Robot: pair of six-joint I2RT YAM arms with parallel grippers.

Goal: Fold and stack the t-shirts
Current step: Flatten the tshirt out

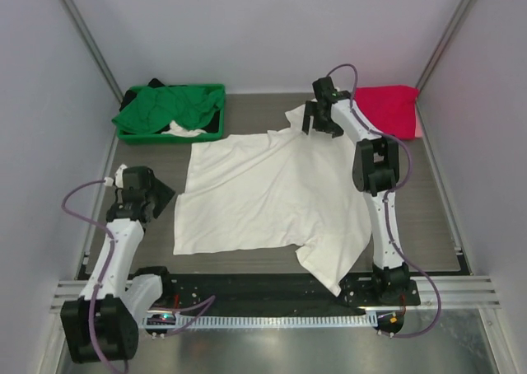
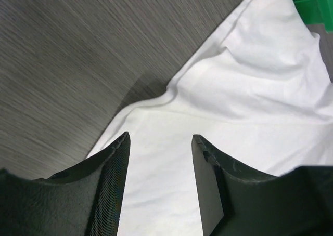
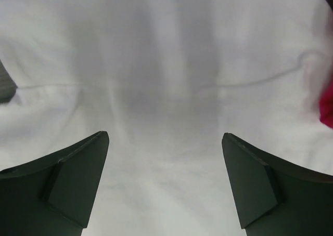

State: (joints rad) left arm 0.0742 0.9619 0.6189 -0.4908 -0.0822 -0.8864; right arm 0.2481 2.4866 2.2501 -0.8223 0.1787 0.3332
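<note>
Right gripper [image 3: 165, 134], jaws spread wide, hovers over the 1 o'clock edge of the white t-shirt [image 1: 263, 193], which lies flat mid-table. Left gripper [image 2: 160, 137] (also parted, empty) sits at its 9 o'clock hem. Bare table [image 1: 428, 201] shows at 3 o'clock.

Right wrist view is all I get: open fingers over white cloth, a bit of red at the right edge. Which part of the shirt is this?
Observer: The right gripper hangs over the far right part of the white t-shirt, which lies spread out, unfolded.
Operator: And the red?
Observer: A pink-red t-shirt, apparently folded, in the far right corner of the table.
Operator: What about the left arm?
Observer: The left gripper is open over the shirt's left edge, holding nothing.
</note>
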